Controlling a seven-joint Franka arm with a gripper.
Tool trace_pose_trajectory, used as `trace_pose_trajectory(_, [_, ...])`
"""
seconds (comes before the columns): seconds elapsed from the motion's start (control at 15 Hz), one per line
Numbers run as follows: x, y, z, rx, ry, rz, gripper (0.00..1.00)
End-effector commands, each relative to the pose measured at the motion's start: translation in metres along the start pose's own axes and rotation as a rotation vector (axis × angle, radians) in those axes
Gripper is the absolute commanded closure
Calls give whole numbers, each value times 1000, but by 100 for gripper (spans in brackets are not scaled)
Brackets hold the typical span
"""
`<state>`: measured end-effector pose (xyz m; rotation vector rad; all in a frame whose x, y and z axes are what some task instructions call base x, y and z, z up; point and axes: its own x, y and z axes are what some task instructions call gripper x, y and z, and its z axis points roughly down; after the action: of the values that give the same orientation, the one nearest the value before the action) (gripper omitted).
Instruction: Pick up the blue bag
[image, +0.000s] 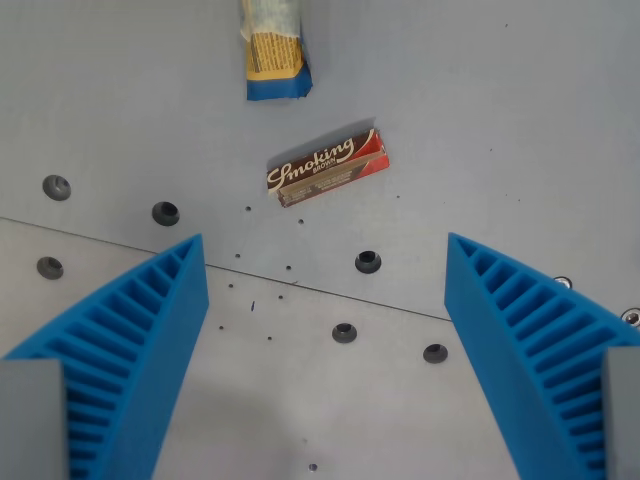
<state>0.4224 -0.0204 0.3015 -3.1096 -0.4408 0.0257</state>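
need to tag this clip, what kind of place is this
Probably a robotics lab bench: a grey metal table with bolt holes, the open blue ribbed gripper above it, and test items, a blue bag and a Smoking packet.

Grey metal table is filling the whole wrist view, no walls, floor or windows showing. A seam is running diagonally across it, dropping toward the wrist view's right, splitting it into two plates. Dark round bolt holes are sitting on both sides of the seam, with tiny dark specks scattered between them. Light is falling soft and even, shadows staying faint, surface looking matte.
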Motion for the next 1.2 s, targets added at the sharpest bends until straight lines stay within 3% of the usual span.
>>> trace_pose_trajectory(0.07, [0,0,-3,-2,6,0,0])
trace_pose_trajectory(0.47, [3,0,4,-4,22,-12,0])
trace_pose_trajectory(1.2, [36,-7,55,3,100,-65,0])
